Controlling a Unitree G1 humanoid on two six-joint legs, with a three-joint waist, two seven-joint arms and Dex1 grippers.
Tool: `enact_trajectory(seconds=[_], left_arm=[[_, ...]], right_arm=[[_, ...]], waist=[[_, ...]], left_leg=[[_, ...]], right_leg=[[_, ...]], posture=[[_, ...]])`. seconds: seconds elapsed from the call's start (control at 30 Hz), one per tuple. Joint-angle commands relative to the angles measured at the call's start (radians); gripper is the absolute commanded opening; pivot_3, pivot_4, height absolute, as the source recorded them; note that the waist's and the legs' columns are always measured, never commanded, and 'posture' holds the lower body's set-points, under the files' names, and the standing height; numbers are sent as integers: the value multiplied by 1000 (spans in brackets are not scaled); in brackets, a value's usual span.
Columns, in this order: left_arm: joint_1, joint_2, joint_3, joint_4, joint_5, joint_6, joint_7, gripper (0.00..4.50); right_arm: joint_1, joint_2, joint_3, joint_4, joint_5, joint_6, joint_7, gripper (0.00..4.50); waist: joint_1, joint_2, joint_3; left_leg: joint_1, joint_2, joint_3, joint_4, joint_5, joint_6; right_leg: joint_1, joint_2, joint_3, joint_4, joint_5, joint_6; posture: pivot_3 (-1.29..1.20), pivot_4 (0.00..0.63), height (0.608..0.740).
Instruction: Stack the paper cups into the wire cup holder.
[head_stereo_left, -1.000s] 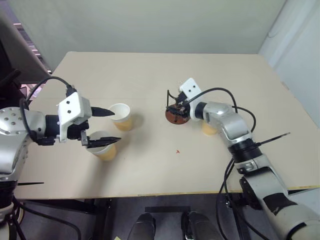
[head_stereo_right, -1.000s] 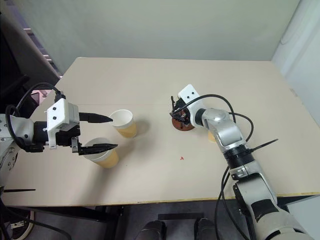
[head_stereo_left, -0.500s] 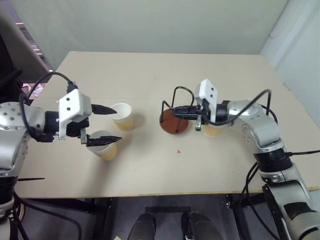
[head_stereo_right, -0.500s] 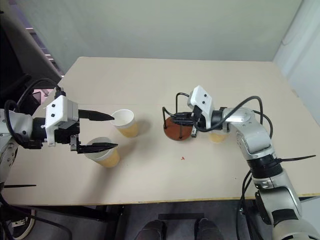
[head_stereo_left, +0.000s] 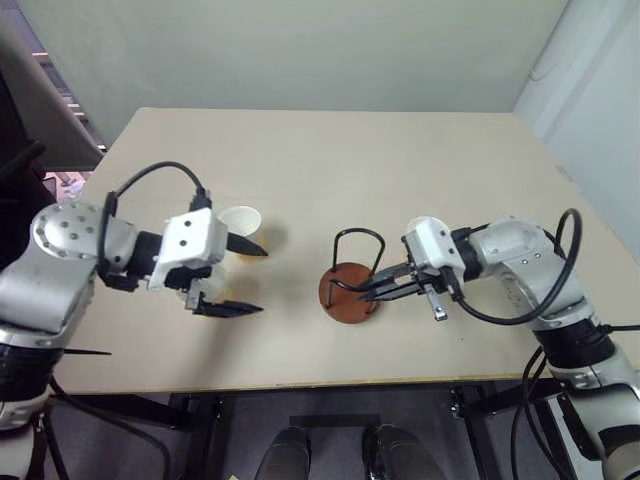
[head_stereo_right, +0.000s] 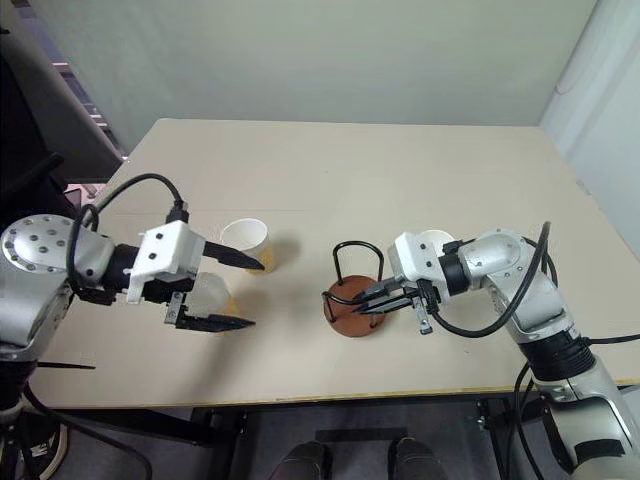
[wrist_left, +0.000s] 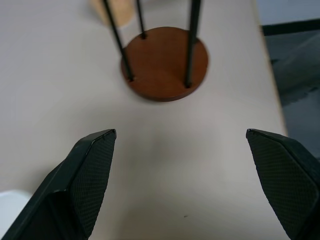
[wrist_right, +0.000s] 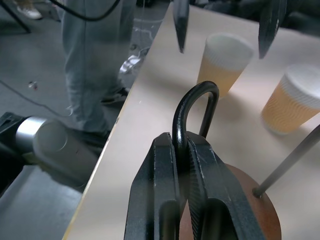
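Holder empty; right gripper fingers clamp its wire loop. Left gripper fingers apart near cups. Nothing stacked yet.

The wire cup holder stands on the table near its front edge, about the middle. At its nine o'clock sit two paper cups: one farther back, another nearer the front edge, just beside it. A third cup stands at the holder's two o'clock. The left gripper lies over the two left cups; the right gripper reaches in from three o'clock onto the holder's wire.
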Motion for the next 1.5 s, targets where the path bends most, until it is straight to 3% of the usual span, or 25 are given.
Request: enact_trajectory(seconds=[0.03, 0.07, 0.1, 0.3, 0.43, 0.5, 0.6, 0.77, 1.07, 1.17, 1.47, 1.5], left_arm=[[3, 0, 22, -34, -17, 11, 11, 4500], [2, -4, 20, -38, -17, 16, 13, 4500], [0, -7, 17, -40, -17, 19, 15, 4500], [-18, -17, 7, -28, -12, 21, 11, 4500], [-12, -14, 17, -6, -5, 6, 9, 4500], [-24, -24, 38, 32, 0, -2, 32, 4500], [-66, -64, 46, 87, 14, -16, 91, 4500], [-66, -121, 21, 67, 13, 12, 140, 4500], [25, -105, 71, -37, -18, 71, 178, 4500], [47, -106, 86, -76, -33, 98, 191, 4500], [53, -104, 85, -87, -35, 107, 201, 4500], [46, -103, 83, -78, -31, 103, 198, 4500]], right_arm=[[-32, -25, 9, -11, -23, 31, 6, 25], [-35, -30, 15, -10, -27, 49, 8, 25], [-38, -34, 19, -10, -26, 63, 14, 618], [-76, -63, -46, -21, 5, 115, 4, 2575], [-73, -174, -166, -78, 50, 156, 0, 3985], [-78, -256, -250, -65, 53, 165, -16, 3985], [-97, -299, -237, 53, -63, 96, -91, 3985], [-87, -276, -141, 215, -203, -52, -111, 3985], [-115, -201, -95, 365, -281, -143, -122, 3985], [-109, -184, -86, 386, -302, -163, -119, 3377], [-110, -158, -86, 426, -347, -205, -145, 166], [-119, -165, -97, 422, -340, -203, -140, 28]], waist=[[0, 0, 0], [0, 0, 0], [0, 0, 0], [1, 0, 0], [9, 0, 0], [13, 0, 0], [13, 0, 0], [7, 0, 0], [4, 2, 1], [4, 2, 1], [8, 2, 1], [8, 2, 1]], left_leg=[[0, 0, 0, 0, 0, 0], [0, 0, 0, 0, 0, 0], [0, 0, 0, 0, 0, 0], [0, 0, 0, 0, 0, 0], [-1, 0, 0, 0, 0, 0], [-1, 0, 0, 0, 0, 0], [-1, 0, 0, 0, 0, 0], [7, 0, 1, -1, 0, 0], [7, 0, 1, -2, -1, 1], [7, 0, 1, -2, -1, 1], [7, 0, 1, -2, -1, 1], [7, 0, 1, -2, -1, 1]], right_leg=[[0, 0, 0, 0, 0, 0], [0, 0, 0, 0, 0, 0], [0, 0, 0, 0, 0, 0], [0, 0, 0, -1, 0, 0], [0, 0, 0, -1, 0, 0], [0, 0, 0, -2, 0, 0], [0, 0, 0, -2, 0, 0], [8, 0, 1, -1, 0, 1], [8, 0, 1, -2, 0, 2], [8, 0, 1, -2, 0, 2], [8, 0, 1, -2, 0, 1], [8, 0, 1, -2, 0, 1]], posture=[[0, 150, 740], [0, 150, 740], [0, 150, 740], [0, 150, 740], [0, 150, 740], [0, 150, 740], [0, 150, 740], [0, 150, 740], [0, 150, 740], [0, 150, 740], [0, 150, 740], [0, 150, 740]])
